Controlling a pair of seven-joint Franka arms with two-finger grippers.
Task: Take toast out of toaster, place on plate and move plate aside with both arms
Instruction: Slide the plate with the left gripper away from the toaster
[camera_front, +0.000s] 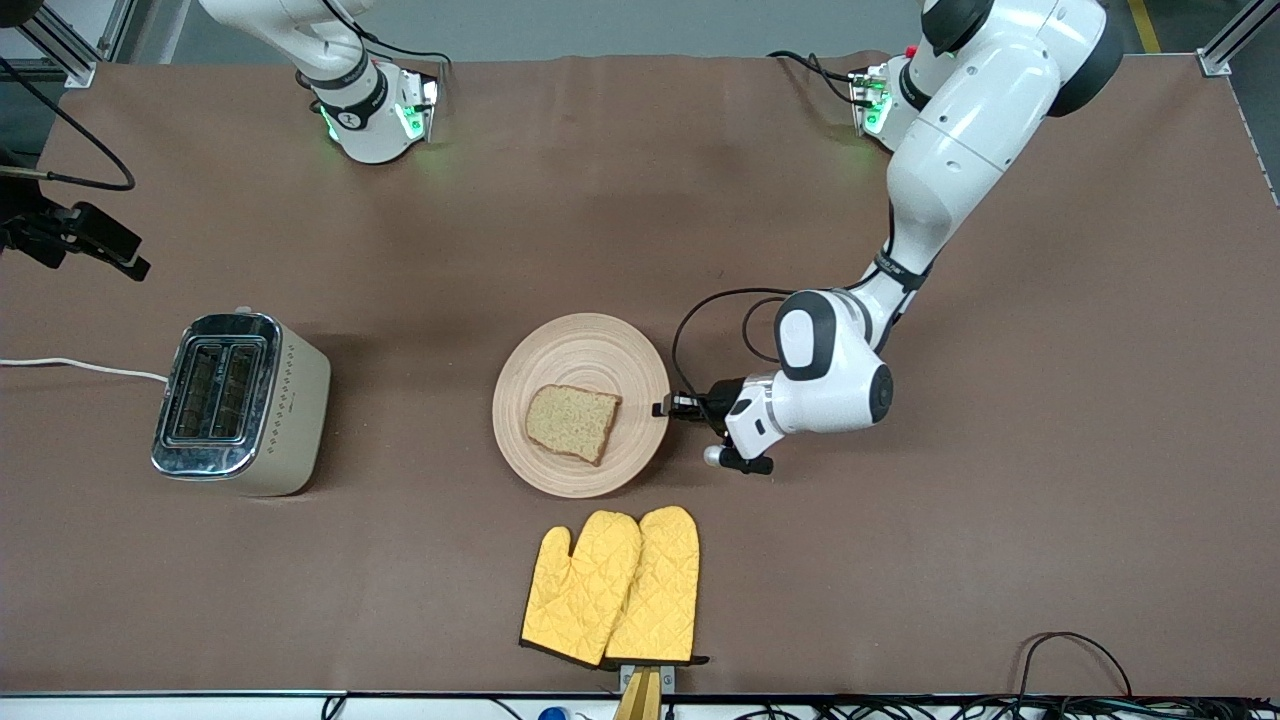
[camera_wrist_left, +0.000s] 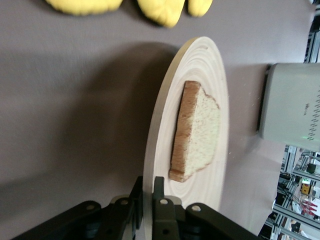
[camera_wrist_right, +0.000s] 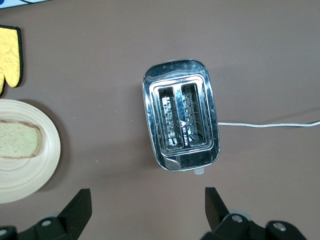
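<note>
The round beige wooden plate (camera_front: 580, 350) lies in the middle of the table with the toast (camera_front: 572, 422) on it, a brown speckled slice with a darker crust. My left gripper (camera_front: 666, 407) is low at the plate's rim on the side toward the left arm's end, shut on that rim. In the left wrist view the fingers (camera_wrist_left: 159, 190) pinch the plate's edge (camera_wrist_left: 160, 125), with the toast (camera_wrist_left: 197, 132) just past them. My right gripper (camera_wrist_right: 147, 200) is open and empty, high over the table beside the toaster (camera_wrist_right: 181, 122). The plate (camera_wrist_right: 25, 175) and toast (camera_wrist_right: 17, 139) show at that view's edge.
A steel and cream two-slot toaster (camera_front: 240, 400) stands toward the right arm's end, its slots empty and a white cord (camera_front: 80, 365) running off the table. Two yellow oven mitts (camera_front: 612, 585) lie nearer the front camera than the plate.
</note>
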